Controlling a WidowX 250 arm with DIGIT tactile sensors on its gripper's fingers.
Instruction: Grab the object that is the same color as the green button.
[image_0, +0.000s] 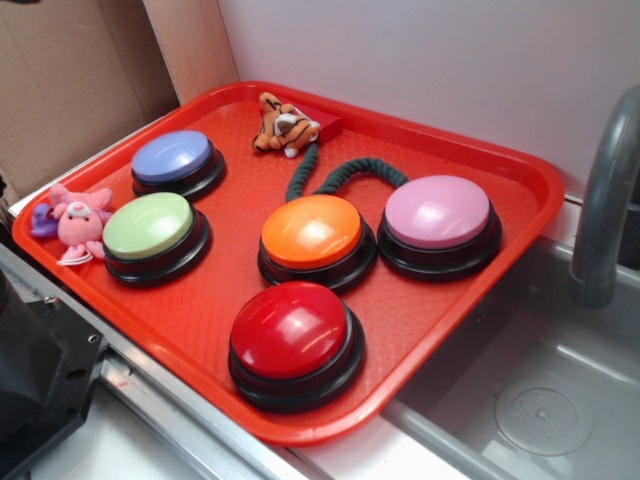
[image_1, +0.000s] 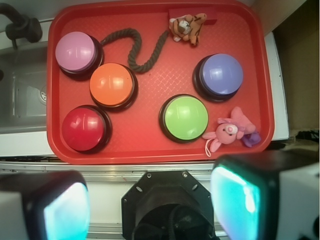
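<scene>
The gripper (image_1: 150, 207) hangs high above the tray's near edge, its fingers (image_1: 65, 210) spread wide apart and empty, likely to survey everything first; the dark green rope (image_1: 142, 50) curls at the far side of the red tray (image_1: 150, 150), beyond the orange button (image_1: 112, 85), its tiger plush (image_1: 187, 27) by the rim; the green button (image_1: 186, 117) sits nearer; the tray rests beside a grey sink (image_0: 560, 400).
</scene>
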